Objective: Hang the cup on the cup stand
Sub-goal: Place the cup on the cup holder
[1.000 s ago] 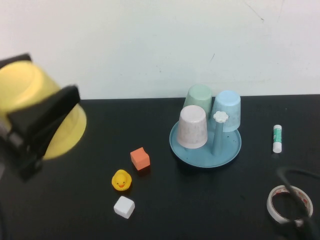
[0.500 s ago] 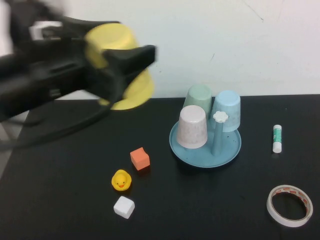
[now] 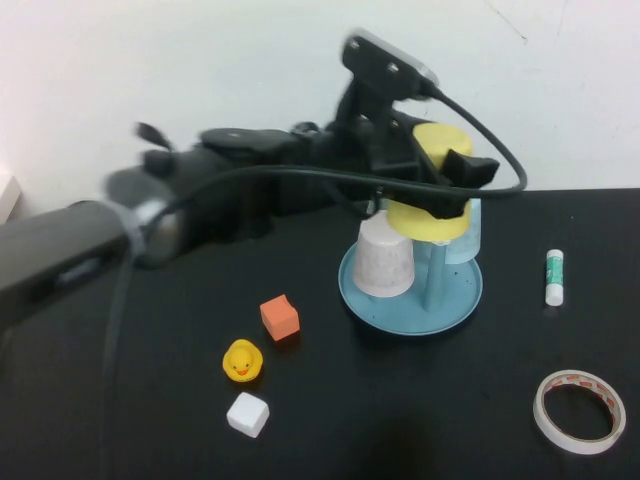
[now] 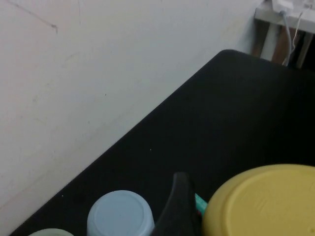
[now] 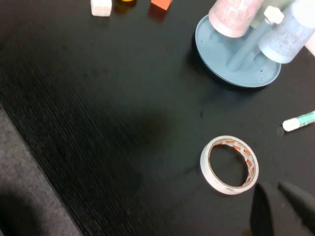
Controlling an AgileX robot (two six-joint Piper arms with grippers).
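One big black table [image 3: 150, 400] takes up most of the high view, and the left arm stretches across it from the near-left edge all the way over to the cup stand [image 3: 370, 295]. The left gripper [image 3: 440, 180] is up in the air right above the stand, fingers clamped on the yellow cup [image 3: 432, 215], which hangs mouth-down in front of the light blue cup. In the left wrist view you mostly get the wall and the table top, plus the cup's flat base [image 4: 263, 204] in the lower right corner with one dark finger [image 4: 177, 206] pressed against its side.

On the stand itself (round teal dish, upright pegs) there's a pale pink cup [image 3: 386, 255] upside down on the near-left peg, and a light blue cup [image 3: 463, 235] upside down at the back right, mostly hidden behind the yellow one. Whether the yellow cup's rim is actually touching a peg, I can't really tell from this angle.

The right gripper [image 5: 280, 201] only shows in its own wrist view, high over the table; its two fingers look nearly pressed together with nothing between them.

Smaller stuff: an orange cube [image 3: 280, 317], a yellow rubber duck [image 3: 242, 361] and a white cube [image 3: 248, 413] sit in a loose line left of the stand, and a glue stick [image 3: 555, 276] lies to its right.
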